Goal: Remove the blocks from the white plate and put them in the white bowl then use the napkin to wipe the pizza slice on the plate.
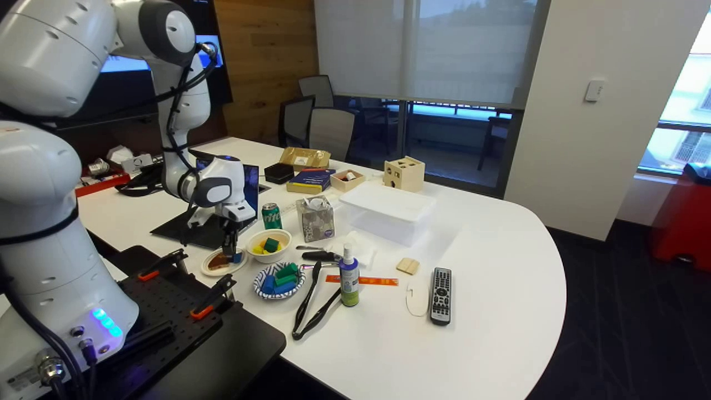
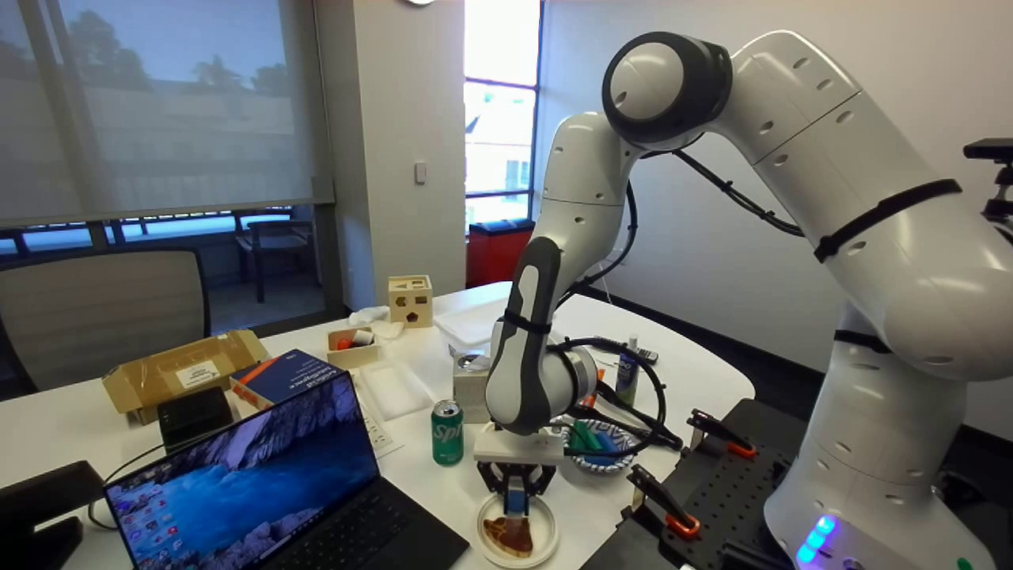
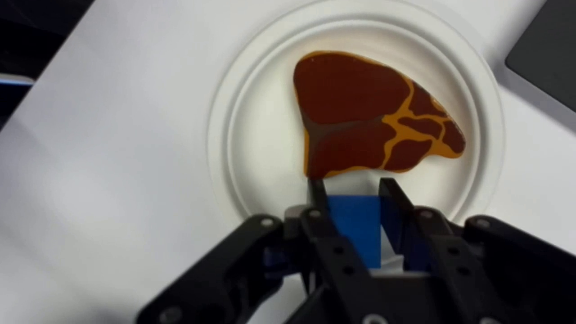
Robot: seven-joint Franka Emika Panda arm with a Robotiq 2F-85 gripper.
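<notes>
My gripper is closed on a blue block, a finger on each side. In both exterior views the gripper and blue block are over the white plate. The block looks slightly above the plate. A brown toy pizza slice lies flat on the plate, just beyond the fingertips. The white bowl, beside the plate, holds yellow and green blocks; the arm mostly hides it in an exterior view. A white crumpled napkin lies by the tissue box.
A patterned bowl with green and blue blocks stands near the white bowl. A green can, a tissue box, black tongs and a spray bottle stand or lie around. An open laptop is close to the plate.
</notes>
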